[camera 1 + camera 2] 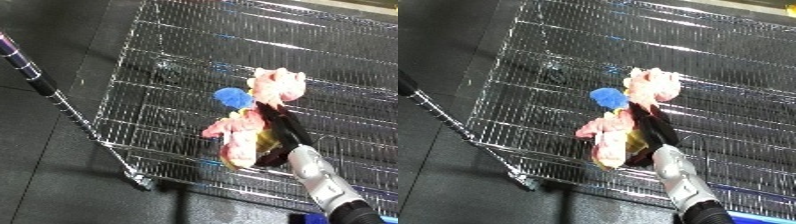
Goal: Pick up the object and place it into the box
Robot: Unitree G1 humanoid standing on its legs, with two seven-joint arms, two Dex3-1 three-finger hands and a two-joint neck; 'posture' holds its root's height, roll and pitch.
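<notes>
Above the wire shelf [195,60] a pink plush toy [258,110] with a blue patch is grasped by the right robot hand [277,137], whose black fingers are curled round its lower half. The toy is held clear of the mesh, long axis running up and away from the palm. The edge of a blue bin is seen at the bottom right of both views. Open room lies leftward past the shelf's near corner [138,180]; the shelf's own post rises from that corner. The left robot hand is out of view.
</notes>
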